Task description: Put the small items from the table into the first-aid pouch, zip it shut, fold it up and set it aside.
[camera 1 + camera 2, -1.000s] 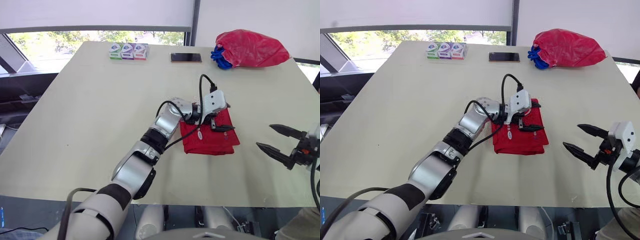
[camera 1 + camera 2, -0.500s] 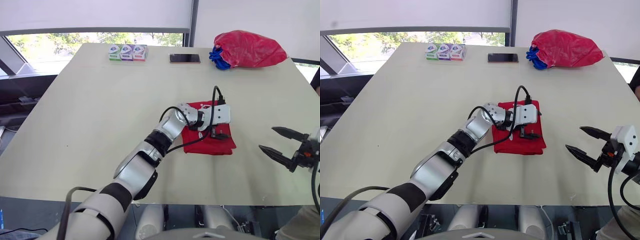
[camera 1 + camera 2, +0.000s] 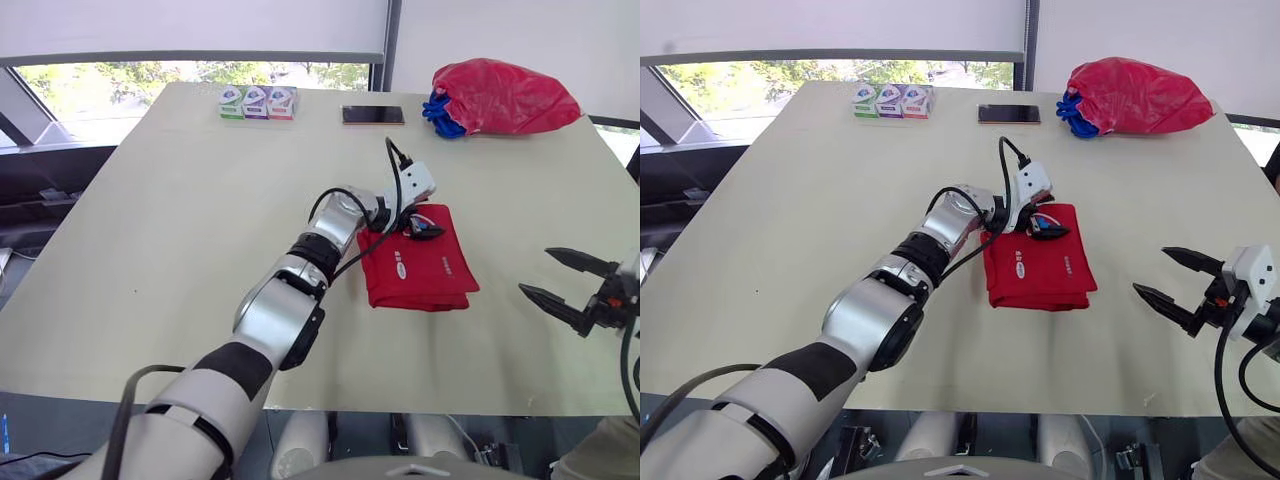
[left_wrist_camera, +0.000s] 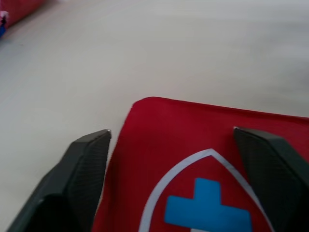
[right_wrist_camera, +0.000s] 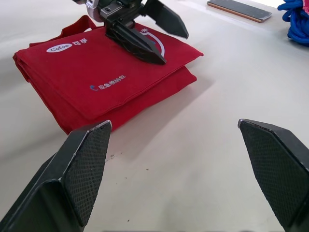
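Worktop [image 3: 180, 220]: pale and matte, carrying all the entries below.

1. Near right: right end effector [image 3: 1152, 272], at the worktop's near right edge. Its two black fingers are spread wide with nothing between them.
2. Centre, slightly right: first-aid pouch [image 3: 425, 268], red fabric folded flat into a rectangle. It lies well apart from the right end effector. White label and small print on the upper face; shield emblem with a blue cross at the far end.
3. Far end of the pouch: left end effector [image 3: 422, 229], fingers parted wide, low over the emblem, gripping nothing. Contact with the fabric cannot be told.
4. Far left: three small cartons [image 3: 257, 103], green, purple and orange, in a row.
5. Far centre: phone [image 3: 373, 115], lying flat.
6. Far right: red bag [image 3: 505, 97], bulging, with a blue cord bundle [image 3: 437, 112] against its left side.
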